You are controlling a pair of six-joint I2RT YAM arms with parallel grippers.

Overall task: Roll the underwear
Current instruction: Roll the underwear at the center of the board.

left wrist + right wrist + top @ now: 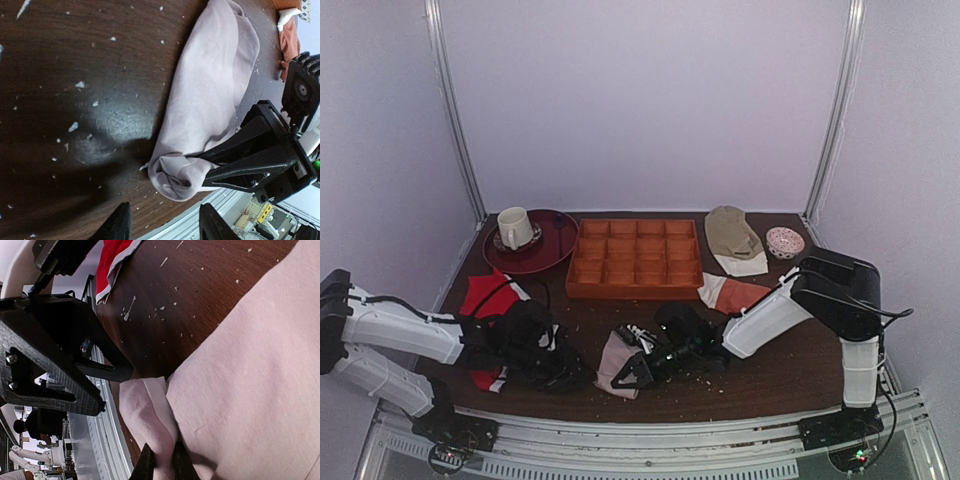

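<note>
1. Left hand (pixel 165 225) stands well open with nothing between its fingers. It hangs over bare desk (pixel 65 110) just beside the rolled end of the underwear (pixel 210 85), without touching it.
2. The right hand (pixel 163 466) is closed tight, pinching a fold of cloth at that same rolled end.
3. The underwear lies on the near side of the orange tray (pixel 635 258), between the tray and the desk's near edge. One end is curled into a tube and the rest lies flat, stretching back toward the tray.
4. Edges: the curled end sits close to the desk's near edge, with the metal rail (pixel 650 440) just beyond, so there is little room that way. A strip of open dark desk lies between the underwear and the tray's near wall.
5. Off the tray's near left corner lies a red garment (pixel 485 300), partly under the left arm. Off its near right corner lies an orange-rust garment (pixel 738 293), near the right arm.
6. Hard to see: from above, both hands are dark shapes crowding the roll, and the grip cannot be made out there. The right wrist view cuts off most of the cloth.
</note>
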